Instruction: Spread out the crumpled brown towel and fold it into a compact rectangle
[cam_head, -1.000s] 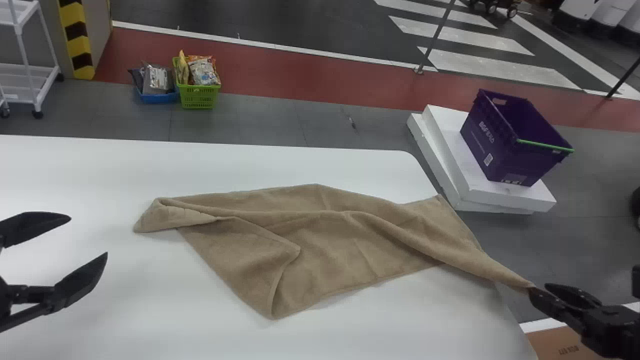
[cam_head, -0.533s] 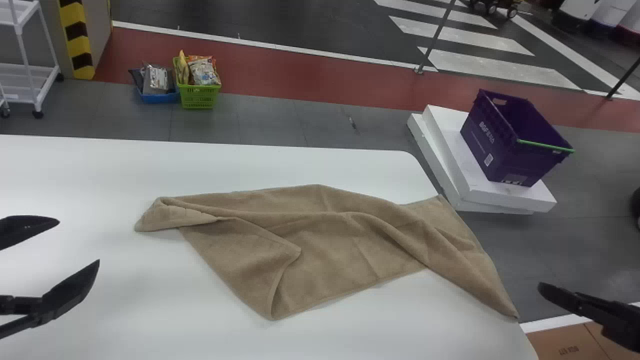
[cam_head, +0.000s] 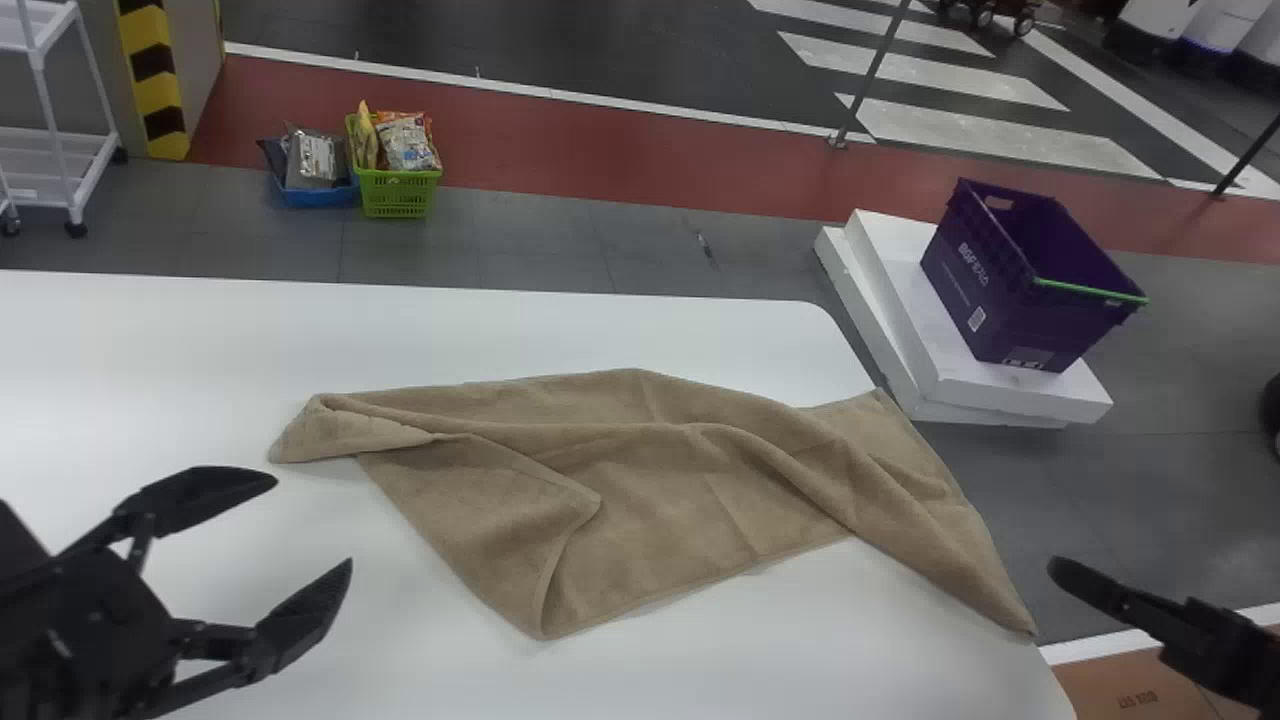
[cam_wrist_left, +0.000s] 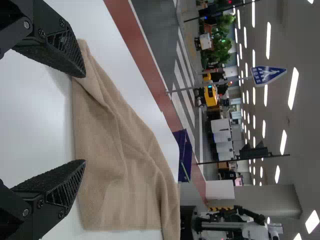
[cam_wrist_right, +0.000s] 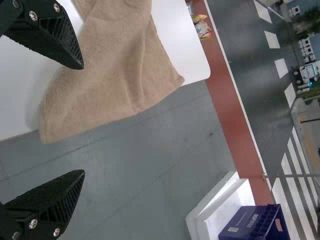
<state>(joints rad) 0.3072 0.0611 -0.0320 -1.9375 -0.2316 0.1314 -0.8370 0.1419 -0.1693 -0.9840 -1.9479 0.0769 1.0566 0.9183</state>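
Note:
The brown towel (cam_head: 680, 490) lies partly spread on the white table, with a long fold running across it and its left end doubled over. Its right corner reaches the table's right edge. My left gripper (cam_head: 312, 520) stands open over the table, left of the towel; the left wrist view has the towel (cam_wrist_left: 120, 160) beyond the open left gripper (cam_wrist_left: 82, 117). Off the towel's right corner is my right gripper (cam_head: 1055, 575). Seen from the right wrist, the right gripper (cam_wrist_right: 82, 120) is wide apart and empty, near the towel (cam_wrist_right: 115, 65).
The white table (cam_head: 400, 330) ends at a rounded right corner. Beyond it, a purple crate (cam_head: 1020, 280) rests on white slabs (cam_head: 900, 320) on the floor. A green basket (cam_head: 397, 192) and a blue one (cam_head: 315, 195) stand behind the table.
My right gripper let go of the towel's right corner, which dropped to the table's edge, and rose a little. Lately my left gripper moved right and nearer the towel.

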